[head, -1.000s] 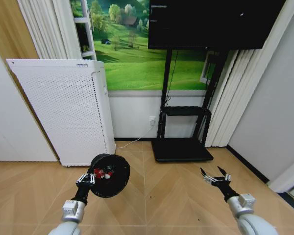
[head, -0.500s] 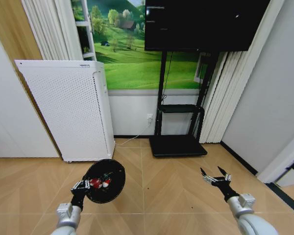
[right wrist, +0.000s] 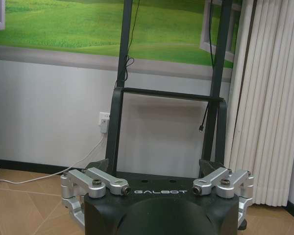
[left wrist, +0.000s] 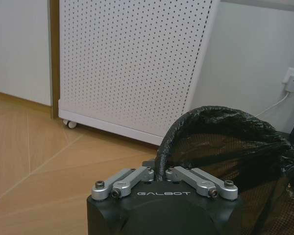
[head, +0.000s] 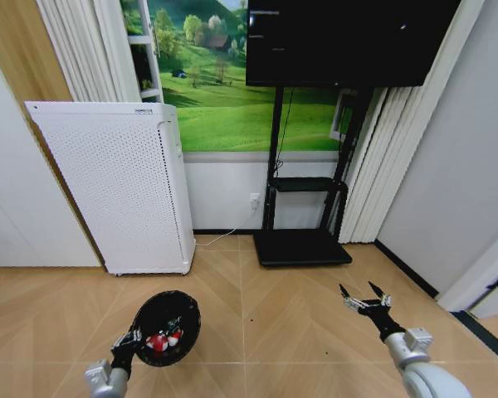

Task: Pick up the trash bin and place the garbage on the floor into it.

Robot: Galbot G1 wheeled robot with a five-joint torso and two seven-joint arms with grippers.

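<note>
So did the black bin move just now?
Yes. The trash bin, held by the left gripper, dropped lower and left, away from the white appliance.

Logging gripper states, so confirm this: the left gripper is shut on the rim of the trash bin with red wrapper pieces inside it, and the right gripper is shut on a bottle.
One thing is wrong: the right gripper holds no bottle. The head view shows its fingers spread open and empty above the floor. The rest stands: the left gripper is shut on the rim of the trash bin, with red wrapper pieces inside.
</note>
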